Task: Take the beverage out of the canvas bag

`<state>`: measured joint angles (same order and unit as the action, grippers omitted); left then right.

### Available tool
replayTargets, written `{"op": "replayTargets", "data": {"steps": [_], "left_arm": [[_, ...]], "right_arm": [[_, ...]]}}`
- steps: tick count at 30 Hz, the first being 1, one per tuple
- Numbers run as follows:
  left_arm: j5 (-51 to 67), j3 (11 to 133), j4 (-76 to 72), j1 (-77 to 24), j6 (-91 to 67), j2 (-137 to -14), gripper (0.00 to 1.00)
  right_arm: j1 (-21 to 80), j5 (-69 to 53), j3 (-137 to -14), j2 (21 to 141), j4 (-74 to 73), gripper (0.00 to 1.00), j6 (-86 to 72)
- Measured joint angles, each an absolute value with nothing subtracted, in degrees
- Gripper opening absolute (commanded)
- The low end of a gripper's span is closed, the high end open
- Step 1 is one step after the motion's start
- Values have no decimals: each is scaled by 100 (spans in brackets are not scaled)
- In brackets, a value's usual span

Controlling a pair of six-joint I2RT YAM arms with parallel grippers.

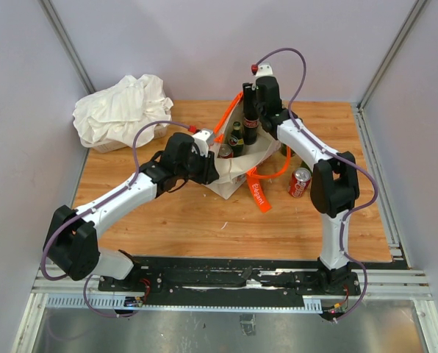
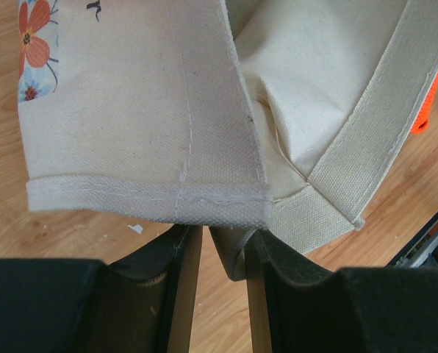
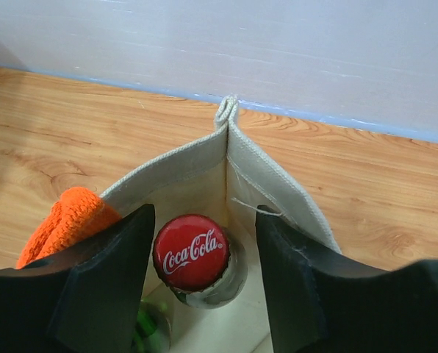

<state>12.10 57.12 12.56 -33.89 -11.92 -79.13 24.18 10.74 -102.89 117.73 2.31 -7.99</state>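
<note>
Cola bottle (image 3: 191, 252) sitting unlifted inside canvas bag (image 3: 197, 165); right end effector (image 3: 204, 220) hovering open astride it, left end effector (image 2: 220, 237) apparently pinching bag rim

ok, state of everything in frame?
canvas bag: standing, mouth open
Coca-Cola bottle: capped, upright in bag
green bottle: upright in bag
red can: standing on table, outside bag
white cloth: crumpled
left gripper: at bag rim, grip unclear
right gripper: open, straddling Coca-Cola bottle

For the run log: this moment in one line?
left gripper: shut on bag | right gripper: open around bottle in bag | bottle: not out
</note>
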Motion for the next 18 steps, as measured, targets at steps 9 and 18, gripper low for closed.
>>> {"op": "replayTargets", "data": {"steps": [9, 18], "left_arm": [[1227, 5710, 1253, -3389, -1192, -7944, 34], [1227, 5708, 1212, -3389, -1203, -7946, 33]], "right_arm": [[2418, 1131, -10224, 11775, 412, 1, -580], [2416, 744, -10213, 11732, 429, 1, -220]]}}
